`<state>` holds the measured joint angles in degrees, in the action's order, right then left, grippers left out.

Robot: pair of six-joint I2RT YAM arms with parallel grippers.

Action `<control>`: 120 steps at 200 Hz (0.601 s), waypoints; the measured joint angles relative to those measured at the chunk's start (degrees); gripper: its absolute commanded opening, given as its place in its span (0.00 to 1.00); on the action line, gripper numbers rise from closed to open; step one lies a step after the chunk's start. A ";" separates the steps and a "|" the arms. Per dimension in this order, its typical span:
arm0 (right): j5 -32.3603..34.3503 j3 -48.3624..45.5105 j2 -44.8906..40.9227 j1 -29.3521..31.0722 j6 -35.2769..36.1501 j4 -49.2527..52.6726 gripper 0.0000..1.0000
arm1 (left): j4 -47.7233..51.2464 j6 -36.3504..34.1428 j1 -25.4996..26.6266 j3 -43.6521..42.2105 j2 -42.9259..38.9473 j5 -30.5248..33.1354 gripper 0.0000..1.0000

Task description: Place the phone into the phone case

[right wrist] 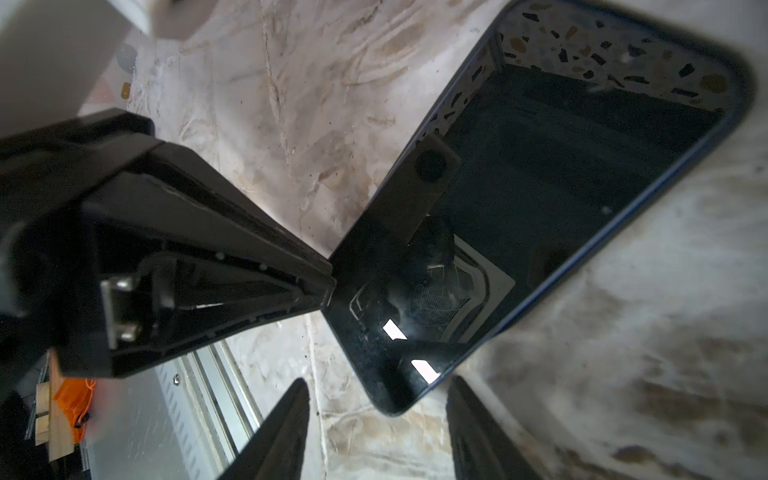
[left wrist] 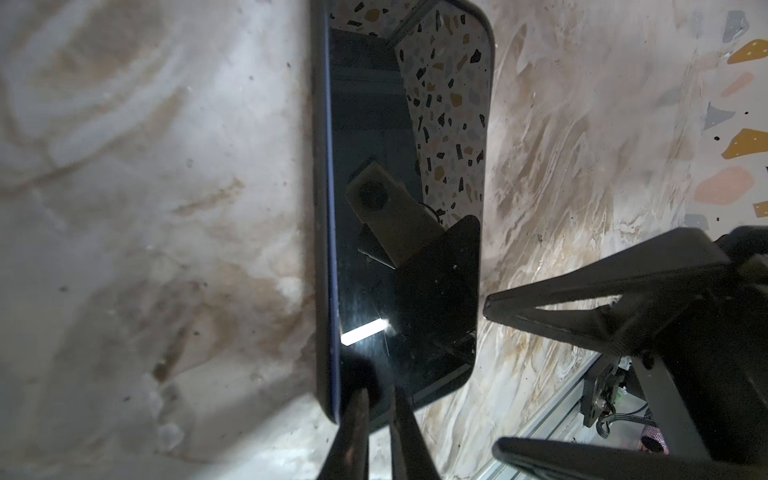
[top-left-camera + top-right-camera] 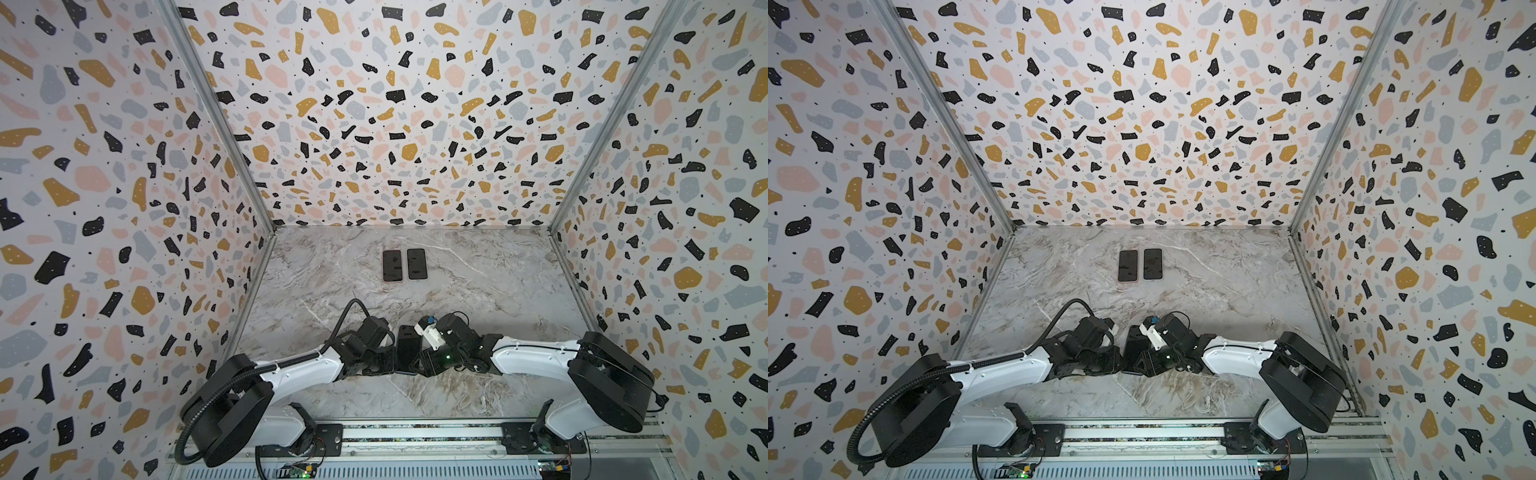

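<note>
**While the phone lies flat at the table front, both grippers are set at its near end**

As seen in both top views, the phone (image 3: 406,347) (image 3: 1136,347) is laid screen-up on the marble tabletop (image 3: 478,291), close to the front rail (image 3: 415,436), between the two wrists. A dark blue phone case (image 2: 322,208) is seen wrapped round its edge. The phone is judged mostly seated, with a last corner probably being pressed home.

Left gripper (image 2: 378,390): fingers are drawn almost together, tips planted on the near corner by the blue rim. That placement is likely meant to push the glass under the lip or to nip the lip outward. Whether anything is clamped cannot be told.

Right gripper (image 1: 379,381): fingers are held apart and a near corner is straddled, no contact visible, presumably so the case is blocked from sliding. The opposed arms are explained by that: one works, one braces.

A pink-rimmed phone (image 3: 392,266) and a pale-rimmed phone (image 3: 417,264) are parked side by side at the back centre, well apart from the work.
</note>
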<state>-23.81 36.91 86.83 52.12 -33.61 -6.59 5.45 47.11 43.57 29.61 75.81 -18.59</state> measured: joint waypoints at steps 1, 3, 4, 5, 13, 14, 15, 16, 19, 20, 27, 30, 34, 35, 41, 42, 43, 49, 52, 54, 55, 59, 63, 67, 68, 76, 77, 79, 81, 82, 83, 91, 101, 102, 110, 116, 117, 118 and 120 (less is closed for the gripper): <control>-0.04 0.00 0.07 0.00 -0.02 -0.04 0.55 | -0.07 0.00 0.00 0.00 0.04 0.02 0.11; -0.13 0.00 0.15 0.00 -0.02 -0.07 0.55 | -0.13 -0.04 0.00 0.00 0.11 0.02 0.11; -0.15 0.00 0.17 0.00 -0.02 -0.09 0.55 | -0.17 -0.04 0.00 0.00 0.13 0.02 0.11; -0.20 0.00 0.24 0.00 -0.04 -0.11 0.55 | -0.28 -0.04 0.00 0.00 0.17 0.00 0.10; -0.42 0.00 0.50 0.00 -0.09 -0.28 0.55 | -0.72 -0.20 0.00 -0.02 0.52 0.00 0.10; -0.42 0.00 0.52 0.00 -0.11 -0.28 0.55 | -0.81 -0.22 0.00 -0.02 0.59 0.00 0.10; -0.44 0.00 0.55 0.00 -0.13 -0.28 0.55 | -0.83 -0.24 0.00 -0.02 0.63 0.00 0.09; -0.46 0.00 0.57 0.00 -0.15 -0.31 0.55 | -0.90 -0.26 0.00 -0.02 0.68 0.00 0.09; -0.48 0.00 0.63 0.00 -0.22 -0.31 0.55 | -1.09 -0.31 0.00 -0.02 0.81 0.00 0.09; -0.52 0.00 0.68 0.00 -0.22 -0.31 0.55 | -1.14 -0.35 0.00 -0.02 0.85 0.00 0.09; -0.66 0.00 0.83 0.00 -0.28 -0.37 0.55 | -1.73 -0.55 0.00 -0.02 1.22 0.00 0.08; -0.68 0.00 0.87 0.00 -0.31 -0.42 0.55 | -1.92 -0.68 0.00 -0.02 1.38 0.00 0.08; -0.76 0.00 0.98 0.00 -0.42 -0.48 0.55 | -2.32 -0.81 0.00 -0.04 1.57 0.00 0.07; -0.76 0.00 0.98 0.00 -0.42 -0.48 0.55 | -2.38 -0.81 0.00 -0.04 1.62 0.00 0.07; -0.85 0.00 1.05 0.00 -0.46 -0.52 0.55 | -2.99 -0.96 0.00 -0.11 1.92 0.00 0.07; -0.87 0.00 1.07 0.00 -0.46 -0.55 0.55 | -3.06 -0.98 0.00 -0.11 1.95 0.00 0.07; -0.90 0.00 1.07 0.00 -0.48 -0.57 0.55 | -3.21 -1.05 0.00 -0.13 2.01 0.00 0.07; -0.94 0.00 1.11 0.00 -0.52 -0.63 0.55 | -3.91 -1.09 0.00 -0.28 2.23 -0.02 0.06; -1.01 0.00 1.14 -0.02 -0.57 -0.66 0.55 | -4.26 -1.11 0.00 -0.37 2.32 -0.09 0.05; -1.03 0.00 1.16 -0.04 -0.59 -0.68 0.54 | -4.48 -1.11 0.00 -0.42 2.38 -0.09 0.05; -1.03 0.00 1.18 -0.04 -0.61 -0.70 0.54 | -4.57 -1.14 0.00 -0.44 2.38 -0.11 0.05; -1.05 0.00 1.22 -0.04 -0.61 -0.74 0.54 | -5.11 -1.20 0.00 -0.57 2.45 -0.22 0.05; -1.07 0.00 1.31 -0.07 -0.66 -0.76 0.54 | -5.64 -1.27 0.00 -0.74 2.51 -0.28 0.04; -1.07 0.00 1.38 -0.09 -0.63 -0.79 0.53 | -6.05 -1.25 0.00 -0.87 2.58 -0.33 0.04; -1.07 0.00 1.40 -0.09 -0.66 -0.79 0.53 | -6.27 -1.27 0.00 -0.94 2.60 -0.37 0.03; -1.11 0.00 1.62 -0.11 -0.72 -0.85 0.52 | -7.34 -1.33 0.00 -1.27 2.73 -0.42 0.03; -1.14 0.00 1.66 -0.11 -0.79 -0.87 0.52 | -7.43 -1.36 0.00 -1.29 2.73 -0.44 0.02; -1.14 0.00 1.73 -0.11 -0.83 -0.90 0.52 | -7.65 -1.36 0.00 -1.40 2.78 -0.44 0.02; -1.16 0.00 1.81 -0.11 -0.79 -0.92 0.52 | -7.96 -1.33 0.00 -1.51 2.82 -0.46 0.02; -1.18 0.00 1.86 -0.11 -0.79 -0.92 0.52 | -8.20 -1.36 0.00 -1.60 2.84 -0.46 0.02; -1.18 0.00 1.90 -0.11 -0.83 -0.92 0.52 | -8.31 -1.38 0.00 -1.64 2.86 -0.46 0.02; -1.27 0.00 2.25 -0.11 -0.90 -1.01 0.51 | -9.55 -1.36 0.00 -2.21 2.93 -0.48 0.01; -1.40 0.00 2.67 -0.11 -0.90 -1.14 0.51 | -10.99 -1.33 0.00 -2.93 2.93 -0.50 0.01; -1.40 0.00 2.69 -0.11 -0.90 -1.14 0.51 | -11.21 -1.33 0.00 -3.02 2.93 -0.50 0.01; -1.46 0.00 2.89 -0.11 -0.87 -1.16 0.51 | -12.37 -1.31 0.00 -3.56 2.86 -0.55 0.01; -1.49 0.00 2.95 -0.11 -0.90 -1.16 0.51 | -13.03 -1.29 0.00 -3.89 2.82 -0.55 0.01; -1.46 0.00 2.97 -0.11 -0.90 -1.16 0.51 | -13.07 -1.29 -0.02 -3.91 2.82 -0.55 0.01; -1.49 0.00 2.97 -0.11 -0.90 -1.16 0.51 | -13.11 -1.27 -0.02 -3.93 2.80 -0.55 0.01; -1.46 0.00 2.97 -0.11 -0.90 -1.16 0.52 | -13.22 -1.29 -0.02 -3.98 2.75 -0.55 0.01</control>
<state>-25.28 36.91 89.80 52.01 -34.50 -7.75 -7.77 45.82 43.55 25.63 78.56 -19.14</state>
